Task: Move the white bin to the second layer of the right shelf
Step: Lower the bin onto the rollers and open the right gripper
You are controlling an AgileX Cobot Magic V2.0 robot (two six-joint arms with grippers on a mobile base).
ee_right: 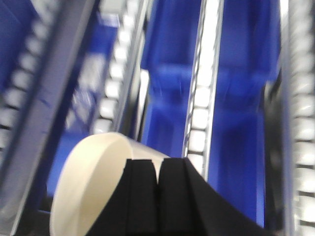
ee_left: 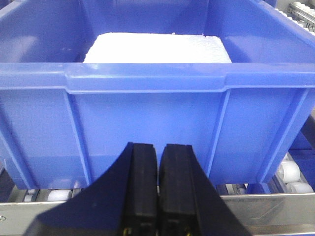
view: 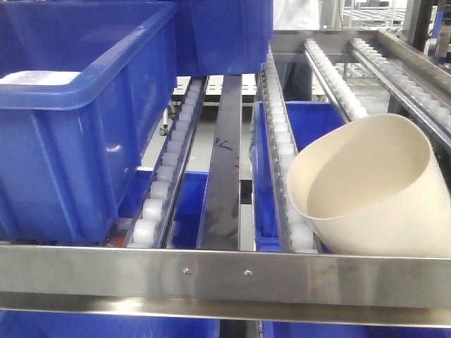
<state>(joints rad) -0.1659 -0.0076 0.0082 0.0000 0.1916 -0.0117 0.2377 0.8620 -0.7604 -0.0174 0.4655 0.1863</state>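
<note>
The sloped stainless-steel rack level (view: 232, 271), with its lanes of small white rollers and flat front rail, fills the front view. On its left lanes a large blue rectangular plastic crate (view: 70, 134) is seen, holding a flat white foam-like slab (ee_left: 157, 48). More blue crates (view: 299, 123) are visible on the level beneath, through the gaps between the lanes.

The cream-white glossy plastic bin (view: 373, 186) is found on the right lanes, just behind the front rail, tipped over so that its rounded mouth faces left and forward. It rests on the rollers rather than standing upright.

The left gripper (ee_left: 158, 189) is held in front of the blue crate with its black fingers together and nothing between them. The right gripper (ee_right: 158, 194) is seen close over the bin, fingers closed together; the blurred picture does not show whether the rim is pinched.

The placing step is judged nearly complete. The next move probably calls for the bin to be settled steadily on the rollers and the right arm drawn clear.
</note>
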